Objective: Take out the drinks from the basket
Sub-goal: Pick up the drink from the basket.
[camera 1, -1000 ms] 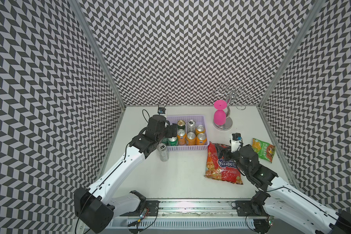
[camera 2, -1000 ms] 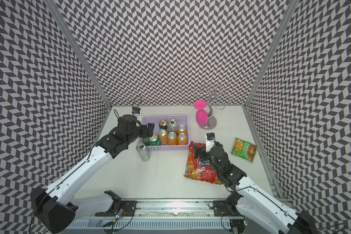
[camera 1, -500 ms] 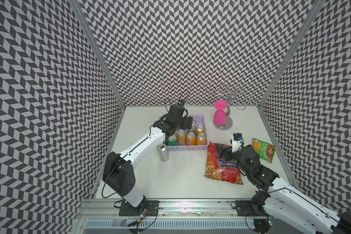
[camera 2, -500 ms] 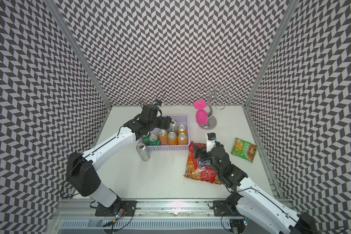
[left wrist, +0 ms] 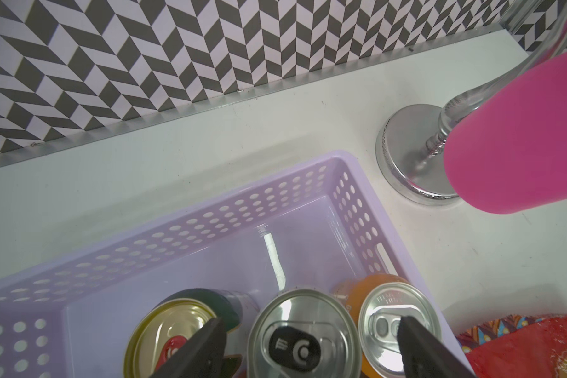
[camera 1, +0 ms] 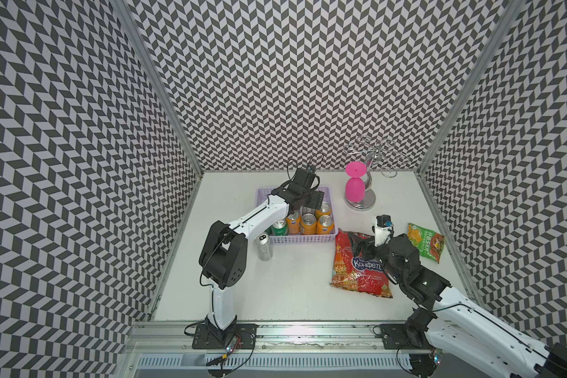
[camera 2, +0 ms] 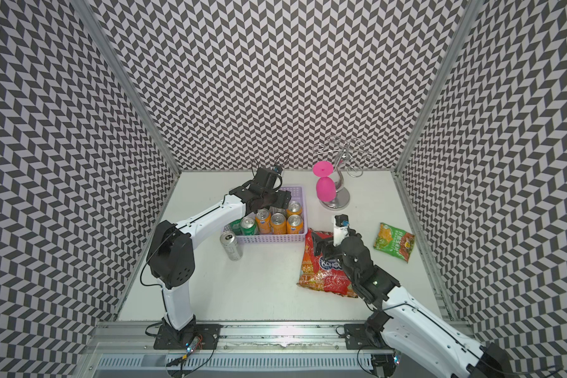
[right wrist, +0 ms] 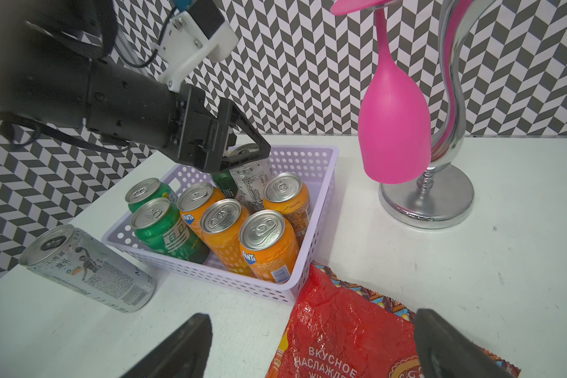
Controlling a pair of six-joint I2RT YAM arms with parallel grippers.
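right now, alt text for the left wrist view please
The left claw hangs open over a silver can in a lilac basket, with a gold-topped dark can and an orange can either side. Beyond the basket, a pink glass beside a chrome stand.

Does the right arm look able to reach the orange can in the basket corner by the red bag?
Probably yes: the right gripper is open beside that corner, the orange can's top is uncovered, and the left gripper sits farther back.

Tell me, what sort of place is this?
Probably a robot test booth: zigzag walls enclose a white table, two robot arms are bolted to a front rail, and a basket holds cans.
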